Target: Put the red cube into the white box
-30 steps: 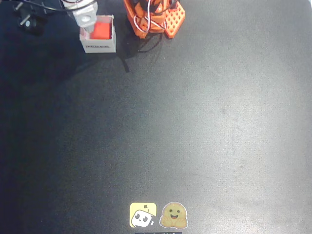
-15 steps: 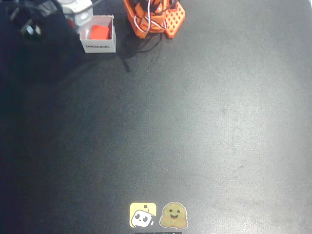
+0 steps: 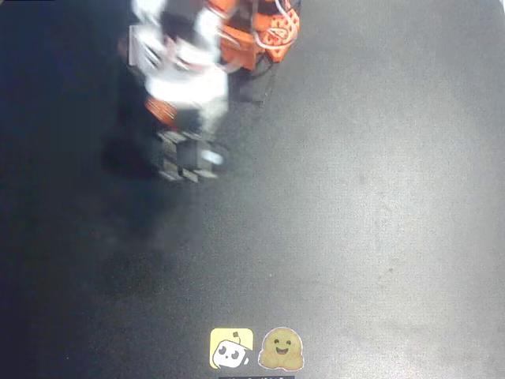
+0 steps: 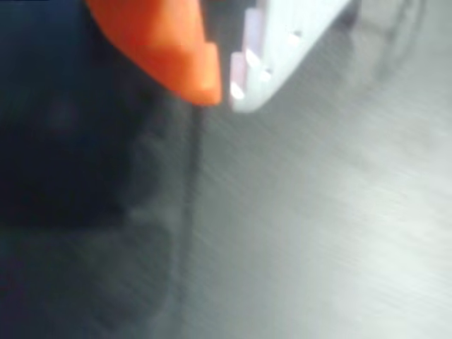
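Observation:
My arm point(image 3: 189, 79) is a white and orange motion blur reaching from the base at the top down and to the left in the overhead view. Its dark, blurred end, the gripper point(image 3: 188, 160), hangs over the black mat. In the wrist view the gripper point(image 4: 222, 88) has its orange finger point(image 4: 176, 49) and white finger point(image 4: 282, 42) with tips close together and nothing between them. Below them is bare, streaked mat. The white box and the red cube are hidden under the blurred arm at the top left.
The orange arm base point(image 3: 264, 31) with its cables stands at the top centre. Two stickers, one yellow point(image 3: 231, 348) and one tan point(image 3: 281, 348), lie at the front edge of the black mat point(image 3: 355, 197).
The arm has swung from the top left corner, beside the box holding the cube, down and right across the box. It now blurs over the spot where the box showed.

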